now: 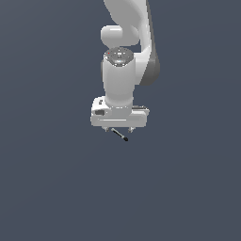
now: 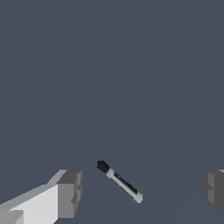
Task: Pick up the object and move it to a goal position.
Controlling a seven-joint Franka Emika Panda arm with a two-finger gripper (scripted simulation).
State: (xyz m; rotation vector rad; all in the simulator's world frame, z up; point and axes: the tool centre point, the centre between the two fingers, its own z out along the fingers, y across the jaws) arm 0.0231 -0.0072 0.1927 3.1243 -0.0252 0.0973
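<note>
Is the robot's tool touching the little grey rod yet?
Apart. In the wrist view, the rod lies between the tool's two fingers, with bare floor showing on both sides of it.

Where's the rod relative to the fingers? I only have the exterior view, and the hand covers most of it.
Observer: In the wrist view the rod lies in the gap between the two fingers, touching neither.
Operator: Is the gripper open, then?
Observer: Yes, the gripper is wide open, with clear space on both sides of the rod.
Operator: How does the rod lie?
Observer: Diagonally across the gap, and its whole length shows, black tip included.
</note>
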